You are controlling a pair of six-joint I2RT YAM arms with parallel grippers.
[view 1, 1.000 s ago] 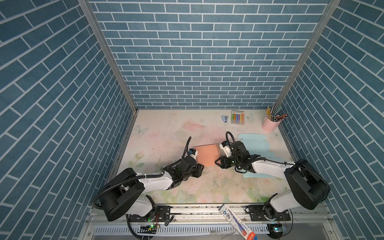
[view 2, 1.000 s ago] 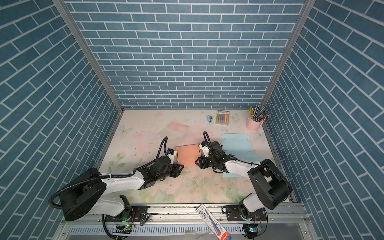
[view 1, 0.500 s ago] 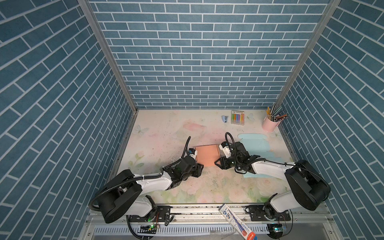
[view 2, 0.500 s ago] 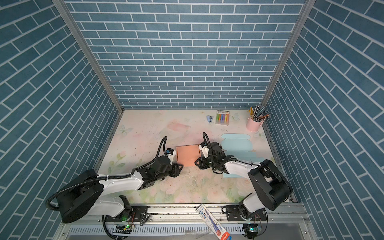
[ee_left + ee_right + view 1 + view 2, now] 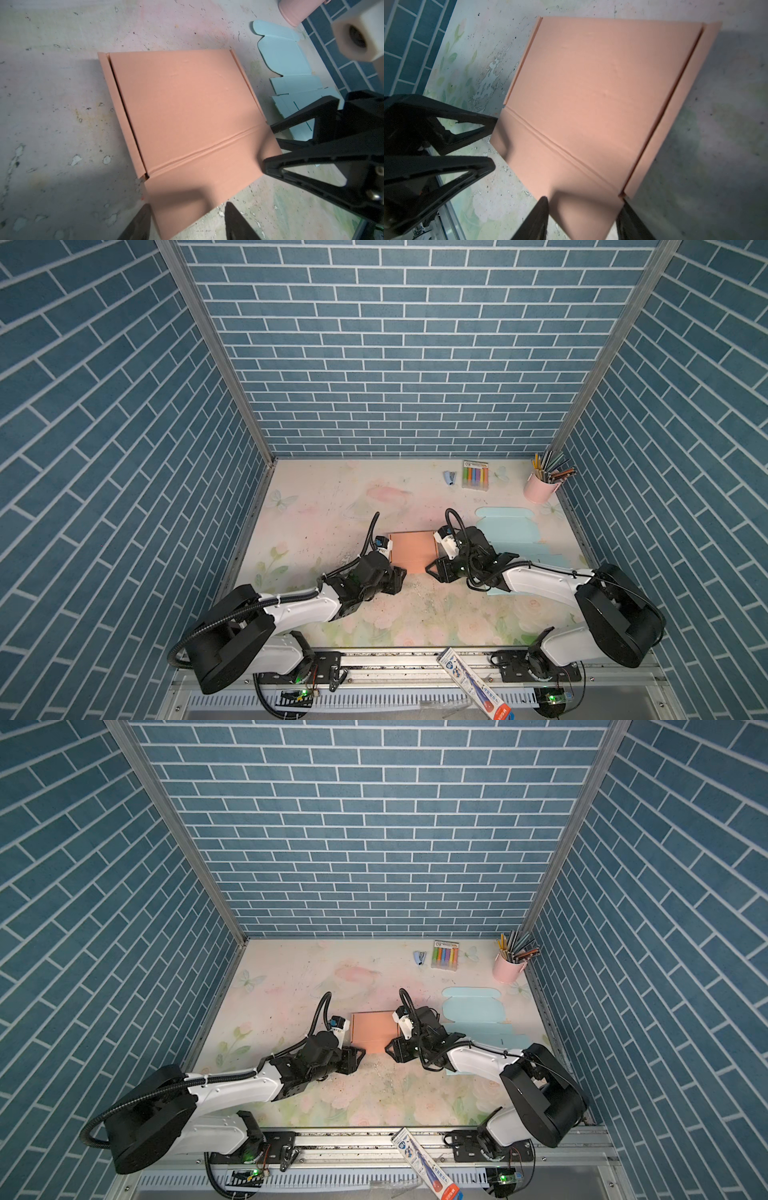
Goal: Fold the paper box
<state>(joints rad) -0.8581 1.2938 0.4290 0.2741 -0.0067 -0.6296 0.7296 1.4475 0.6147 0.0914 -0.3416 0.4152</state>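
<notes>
At table (image 5: 332, 506) centre, salmon paper box (image 5: 411, 549) lay flat. L gripper (image 5: 399, 576) at its 7 o'clock corner, R gripper (image 5: 430, 568) at 5 o'clock; both claws spread.

On my floral table (image 5: 332, 497), a pink cup (image 5: 539, 491) of pencils stands in a back corner. A pack of coloured markers (image 5: 475, 475) lies near the cup, a small blue item (image 5: 449, 477) farther from it, a flat pale-blue card cutout (image 5: 509, 526) just beside it.

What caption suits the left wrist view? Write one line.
Left gripper and right gripper, both open, at the flap of the orange paper box.
</notes>
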